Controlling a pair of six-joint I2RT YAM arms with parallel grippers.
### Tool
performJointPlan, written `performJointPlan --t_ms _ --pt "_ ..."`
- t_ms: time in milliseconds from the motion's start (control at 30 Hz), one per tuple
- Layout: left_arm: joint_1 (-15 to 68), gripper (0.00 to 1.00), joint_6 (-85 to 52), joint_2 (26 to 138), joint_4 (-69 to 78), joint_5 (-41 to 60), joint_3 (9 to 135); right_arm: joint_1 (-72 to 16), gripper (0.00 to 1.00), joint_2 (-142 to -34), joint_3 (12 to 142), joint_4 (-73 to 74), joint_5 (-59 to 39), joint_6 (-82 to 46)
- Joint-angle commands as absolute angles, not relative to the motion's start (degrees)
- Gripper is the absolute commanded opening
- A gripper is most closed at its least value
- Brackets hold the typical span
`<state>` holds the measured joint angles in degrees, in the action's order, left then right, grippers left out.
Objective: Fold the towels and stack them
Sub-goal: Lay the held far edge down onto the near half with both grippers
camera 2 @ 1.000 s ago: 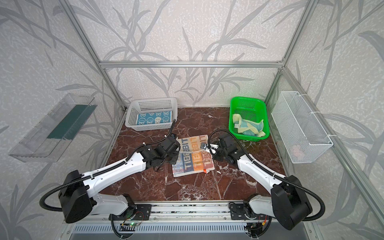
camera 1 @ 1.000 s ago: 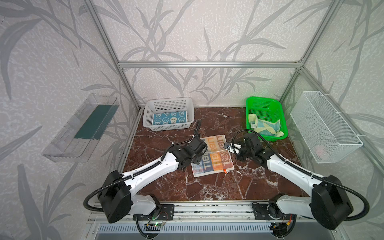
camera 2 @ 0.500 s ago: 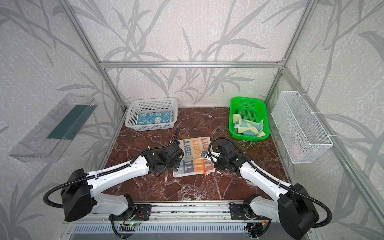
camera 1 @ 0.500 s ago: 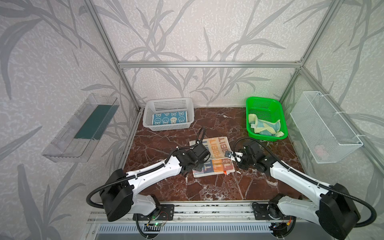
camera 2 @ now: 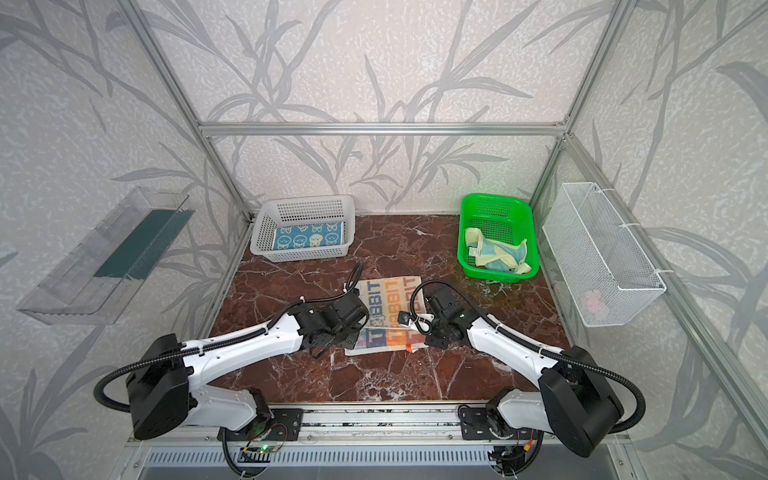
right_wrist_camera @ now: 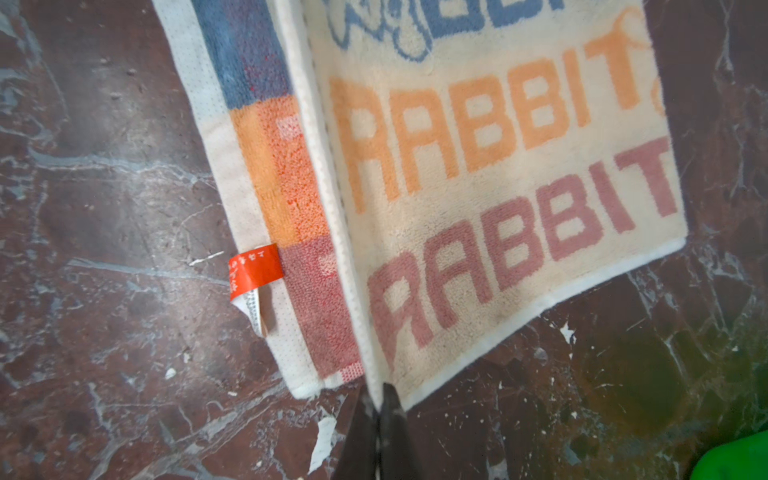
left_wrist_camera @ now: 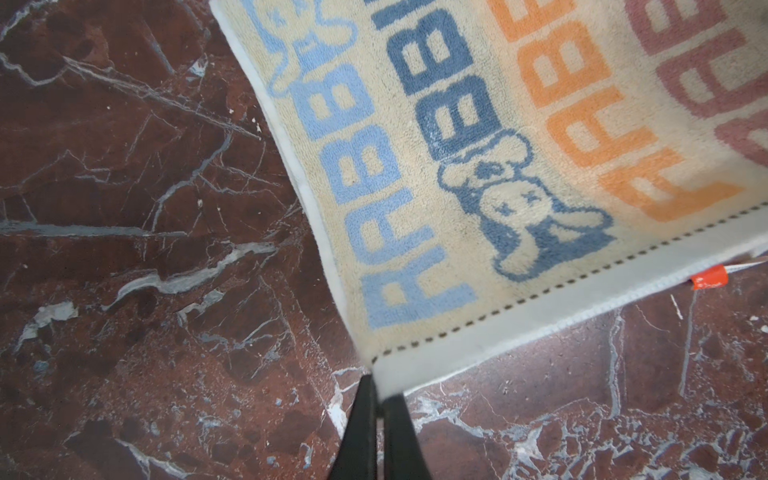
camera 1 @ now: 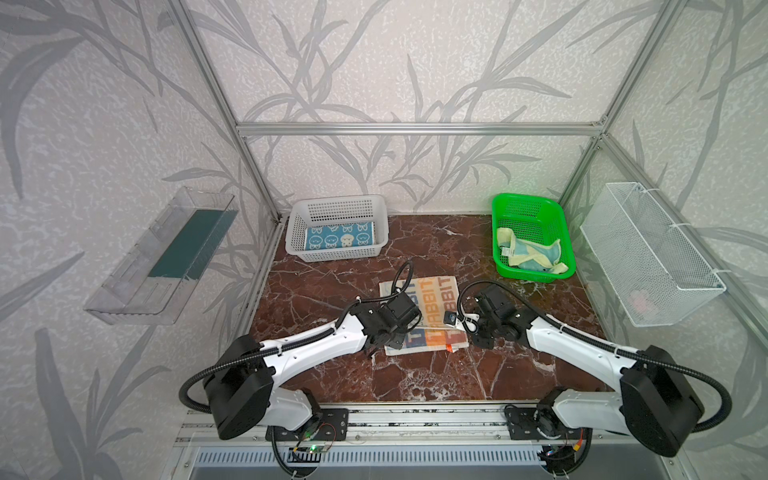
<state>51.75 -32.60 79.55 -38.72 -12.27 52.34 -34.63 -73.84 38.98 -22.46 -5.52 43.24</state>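
The striped "RABBIT" towel (camera 1: 434,297) (camera 2: 390,295) lies mid-table, its far part lifted and doubled over the near part. My left gripper (left_wrist_camera: 379,390) is shut on one lifted corner. My right gripper (right_wrist_camera: 377,401) is shut on the other lifted corner, above the lower layer with its red tag (right_wrist_camera: 254,270). In both top views the wrists hide the fingertips. The blue towel with rabbit faces (camera 1: 338,239) (camera 2: 307,239) lies flat in the white basket (camera 1: 293,232). The teal and pale yellow towel (camera 1: 530,254) (camera 2: 496,254) lies crumpled in the green basket (camera 1: 498,208).
A white wire basket (camera 1: 648,253) hangs on the right wall. A clear shelf (camera 1: 166,257) hangs on the left wall. Both arms reach in from the front rail, with bare marble table (camera 1: 415,374) in front of the towel.
Both shut grippers have drawn the towel's far edge toward the front, over the near part, so the towel looks shorter. The basket towels have not moved.
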Motion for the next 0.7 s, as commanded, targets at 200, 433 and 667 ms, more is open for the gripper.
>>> performJointPlan --t_ms 200,433,667 --pt "51.86 0.00 -32.19 77.33 -43.37 -16.58 55.49 -35.65 0.00 -70.58 42.99 -26.94 -2.94 43.46" --pt "51.81 0.00 -31.73 73.59 -44.82 -16.63 56.61 -36.45 0.00 -65.98 43.18 -28.27 -3.51 44.30" --pt "52.12 0.00 -32.74 74.04 -44.48 -14.09 53.87 -36.73 0.00 -66.61 42.38 -29.84 -5.47 43.44"
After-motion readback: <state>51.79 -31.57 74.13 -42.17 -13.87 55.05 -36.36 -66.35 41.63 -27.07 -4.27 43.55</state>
